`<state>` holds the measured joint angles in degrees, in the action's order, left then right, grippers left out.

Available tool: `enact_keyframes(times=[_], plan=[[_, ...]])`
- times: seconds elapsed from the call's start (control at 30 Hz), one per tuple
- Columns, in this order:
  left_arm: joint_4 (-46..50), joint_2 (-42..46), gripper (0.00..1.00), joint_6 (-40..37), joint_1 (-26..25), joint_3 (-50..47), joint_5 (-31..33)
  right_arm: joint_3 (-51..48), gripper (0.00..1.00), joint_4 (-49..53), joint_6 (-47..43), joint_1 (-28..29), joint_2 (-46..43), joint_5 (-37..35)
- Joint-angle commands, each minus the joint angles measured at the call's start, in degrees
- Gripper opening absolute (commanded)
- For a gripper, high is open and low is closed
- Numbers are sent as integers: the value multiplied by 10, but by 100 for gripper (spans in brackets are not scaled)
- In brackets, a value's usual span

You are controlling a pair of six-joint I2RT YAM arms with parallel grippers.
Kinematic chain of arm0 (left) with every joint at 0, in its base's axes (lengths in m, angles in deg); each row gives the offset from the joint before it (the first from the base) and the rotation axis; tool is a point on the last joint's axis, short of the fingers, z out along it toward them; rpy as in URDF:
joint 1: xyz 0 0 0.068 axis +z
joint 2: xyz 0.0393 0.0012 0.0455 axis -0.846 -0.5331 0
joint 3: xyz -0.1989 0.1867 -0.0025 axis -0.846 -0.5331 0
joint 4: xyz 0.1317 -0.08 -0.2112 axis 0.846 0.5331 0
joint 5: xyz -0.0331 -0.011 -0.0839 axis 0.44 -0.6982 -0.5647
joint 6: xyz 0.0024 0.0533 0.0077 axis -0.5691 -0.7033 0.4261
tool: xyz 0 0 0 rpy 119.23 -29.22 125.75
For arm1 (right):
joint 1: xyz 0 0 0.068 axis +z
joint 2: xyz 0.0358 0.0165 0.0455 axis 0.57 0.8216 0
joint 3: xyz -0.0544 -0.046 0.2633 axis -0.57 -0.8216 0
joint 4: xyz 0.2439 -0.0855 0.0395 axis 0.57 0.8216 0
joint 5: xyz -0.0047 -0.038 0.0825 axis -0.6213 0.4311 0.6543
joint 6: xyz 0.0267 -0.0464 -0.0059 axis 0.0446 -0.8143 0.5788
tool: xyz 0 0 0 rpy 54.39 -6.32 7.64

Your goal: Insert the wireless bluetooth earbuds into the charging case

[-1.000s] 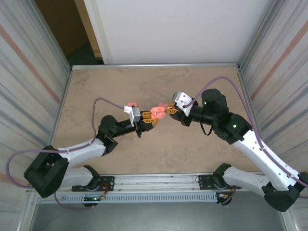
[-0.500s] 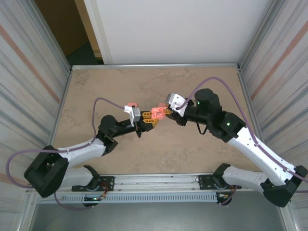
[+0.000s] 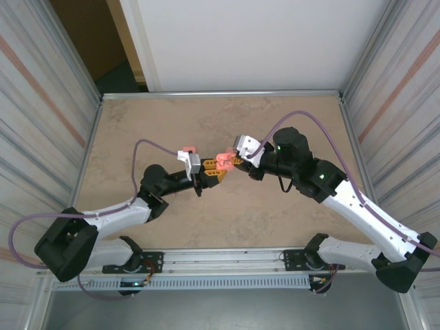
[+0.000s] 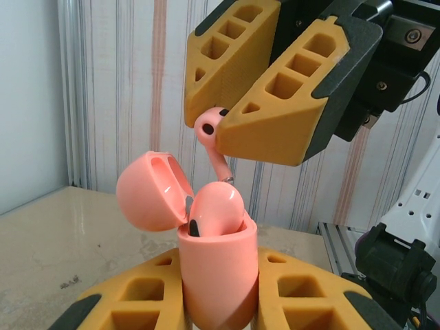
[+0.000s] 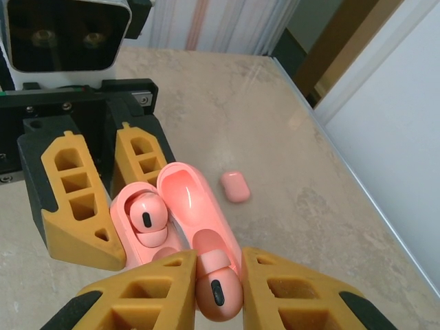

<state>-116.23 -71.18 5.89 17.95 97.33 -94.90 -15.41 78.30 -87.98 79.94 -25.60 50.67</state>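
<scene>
"Right gripper (image 5: 216, 289) is pinched tight on one earbud (image 5: 215, 285), squeezing the head end so the stem hangs free and points down at the charging case (image 4: 216, 275)," posts servo_sam. "Guessing that's so the stem can drop into its well without the pads bumping the rim."

"Makes sense," replies kit_m. "A second earbud (image 4: 216, 210) sits in the case already, so the one in the air probably goes in the free well beside it. The stem tip hovers just above the opening, not in yet."

"And the left gripper (image 4: 218, 295)?" asks servo_sam.

"Closed on the case's lower body, from both sides," kit_m answers. "It holds the case upright, mouth up, with the lid (image 4: 148, 192) hinged open to one side, so the opening is exposed. Basically one arm acts as a vise while the other does the fiddly bit. The risk looks like the stem landing on the seated bud instead of the empty well, so a small sideways correction seems needed."

"There's also a spare case (image 5: 235, 186) lying shut on the table (image 5: 289, 137), well behind the action," servo_sam adds.
</scene>
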Motion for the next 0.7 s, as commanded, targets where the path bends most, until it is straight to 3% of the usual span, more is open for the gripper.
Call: enact_keyframes(times=[0.0, 0.67], plan=[[-23, -1, 0, 0, -2, 16, -7, -3, 21, -13, -18, 8, 4, -14], [-23, 2, 0, 1, -2, 12, -4, -12, 21, -3, -42, 25, 14, -48]])
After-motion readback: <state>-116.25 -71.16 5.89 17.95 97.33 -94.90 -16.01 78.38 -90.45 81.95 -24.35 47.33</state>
